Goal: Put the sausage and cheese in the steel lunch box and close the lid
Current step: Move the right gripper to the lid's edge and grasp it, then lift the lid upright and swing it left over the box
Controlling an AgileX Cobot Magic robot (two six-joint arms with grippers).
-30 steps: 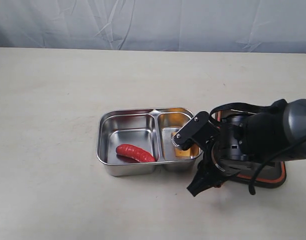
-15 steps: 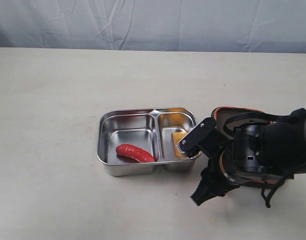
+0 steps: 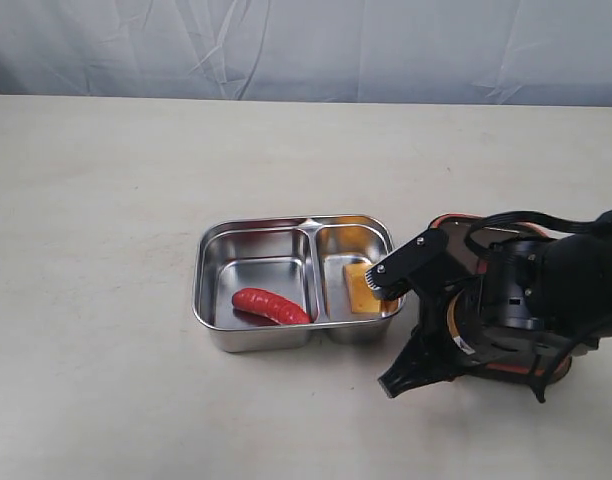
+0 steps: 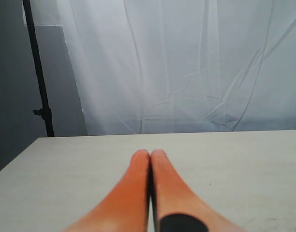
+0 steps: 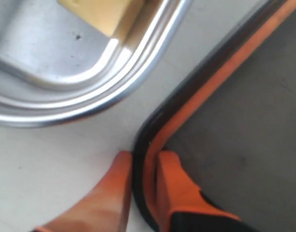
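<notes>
I see sausage (image 3: pixel 272 306) and cheese (image 3: pixel 359 288) in the box (image 3: pixel 199 290) beside my right jaws, clamped on the unfitted lid (image 5: pixel 244 111); left jaws together.

Lab-style test setup, white draped backdrop (image 3: pixel 286 50), plain beige table (image 3: pixel 106 200), black stand (image 4: pixel 38 72)

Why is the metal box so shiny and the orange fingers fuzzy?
Exterior view: the steel lunch box mirrors the light, its wall yellow from the cheese. Right wrist view: the fingers sit close to the lens, so they blur.
</notes>
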